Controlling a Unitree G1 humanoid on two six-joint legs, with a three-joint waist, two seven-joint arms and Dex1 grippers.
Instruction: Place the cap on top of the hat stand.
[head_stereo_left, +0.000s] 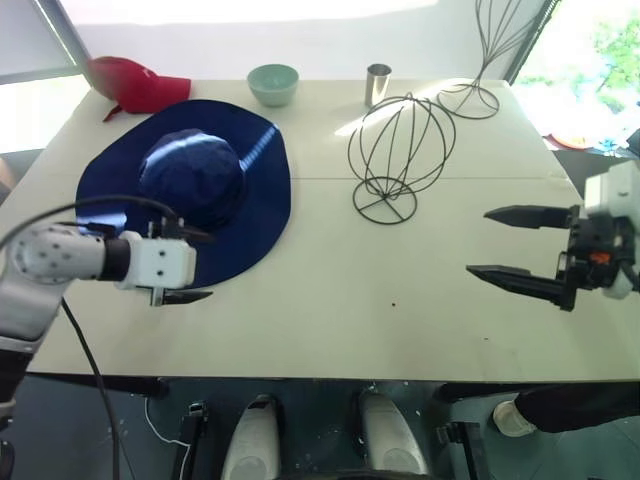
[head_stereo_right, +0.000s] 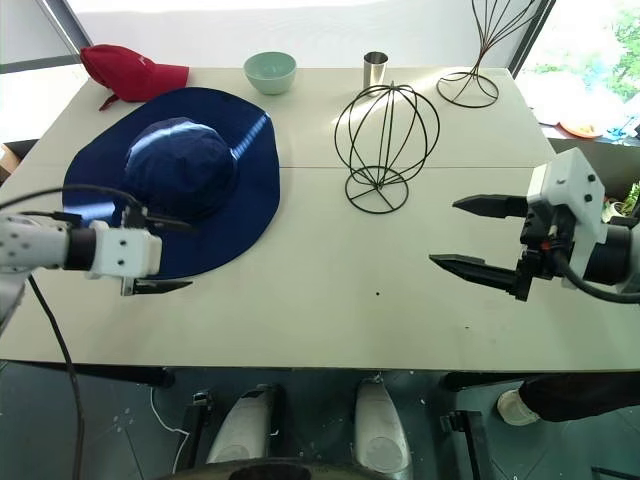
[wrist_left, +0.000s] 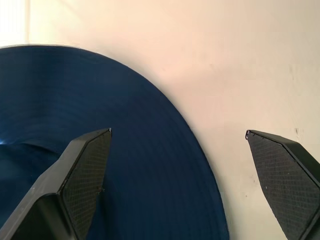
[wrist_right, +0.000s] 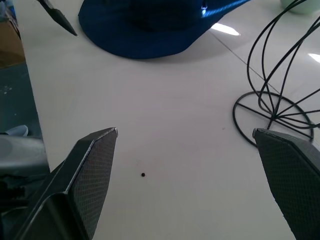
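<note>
The cap (head_stereo_left: 190, 185), a wide navy sun hat, lies flat on the left half of the table, crown up. The hat stand (head_stereo_left: 400, 155), a low globe of dark wire hoops, stands right of it, bare. My left gripper (head_stereo_left: 195, 266) hovers open at the brim's near edge, one finger over the brim and one over bare table; in the left wrist view the gripper (wrist_left: 178, 131) straddles the brim's (wrist_left: 75, 110) rim. My right gripper (head_stereo_left: 480, 242) is open above the table, near-right of the stand, pointing left with nothing between its fingers (wrist_right: 95, 165).
At the back of the table (head_stereo_left: 330, 320) are a red baseball cap (head_stereo_left: 135, 82), a pale green bowl (head_stereo_left: 273, 84), a metal cup (head_stereo_left: 377, 84) and a taller wire stand (head_stereo_left: 468, 100). A person's shoe (head_stereo_left: 510, 418) shows on the floor at the near right.
</note>
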